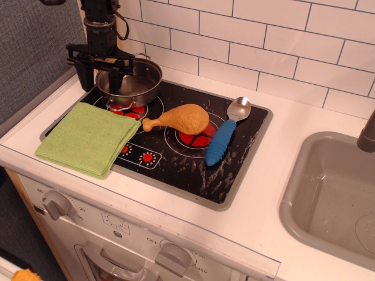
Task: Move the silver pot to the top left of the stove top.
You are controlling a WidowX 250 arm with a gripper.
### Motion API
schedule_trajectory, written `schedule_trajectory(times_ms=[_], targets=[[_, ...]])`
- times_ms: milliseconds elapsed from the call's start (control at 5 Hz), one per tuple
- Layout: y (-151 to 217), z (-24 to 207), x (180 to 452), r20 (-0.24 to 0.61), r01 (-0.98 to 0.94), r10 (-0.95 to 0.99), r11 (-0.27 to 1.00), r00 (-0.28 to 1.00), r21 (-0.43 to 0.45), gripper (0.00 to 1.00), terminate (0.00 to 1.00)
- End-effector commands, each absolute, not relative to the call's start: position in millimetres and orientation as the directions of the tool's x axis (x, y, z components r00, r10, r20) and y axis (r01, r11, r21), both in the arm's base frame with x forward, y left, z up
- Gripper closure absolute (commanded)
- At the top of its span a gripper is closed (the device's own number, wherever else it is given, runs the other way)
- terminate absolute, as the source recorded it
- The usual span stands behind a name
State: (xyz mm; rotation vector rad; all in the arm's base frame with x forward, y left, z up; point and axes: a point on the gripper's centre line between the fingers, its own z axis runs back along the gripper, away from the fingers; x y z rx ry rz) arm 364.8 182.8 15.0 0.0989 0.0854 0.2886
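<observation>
The silver pot [133, 83] sits level at the top left corner of the black stove top [176, 158], over the rear left burner. My gripper [99, 75] hangs over the pot's left rim with its two black fingers spread wide. One finger [82, 71] is outside the rim and the other [117, 71] is over the bowl. It grips nothing. The pot's far wire handle shows at the back.
A folded green cloth [88, 137] covers the stove's front left. An orange chicken leg [181, 119] lies mid-stove. A silver spoon with a blue handle [224, 139] lies to its right. A grey sink [334, 196] is at the right. A white tiled wall stands behind.
</observation>
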Motion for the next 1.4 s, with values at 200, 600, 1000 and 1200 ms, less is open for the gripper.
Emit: schedule_trajectory(times_ms=[200,600,1000,1200], targets=[[158,83,362,0.117,-0.129,0.113,0.981,0.987,0.144,0.00,0.00],[143,96,356,0.142,-0.083,0.065,0.989,0.988,0.121,0.00,0.00],[140,92,353,0.117,-0.081,0.064,0.986,0.991,0.148,0.00,0.00],[140,92,353,0.117,-0.081,0.064,0.986,0.991,0.148,0.00,1.00]])
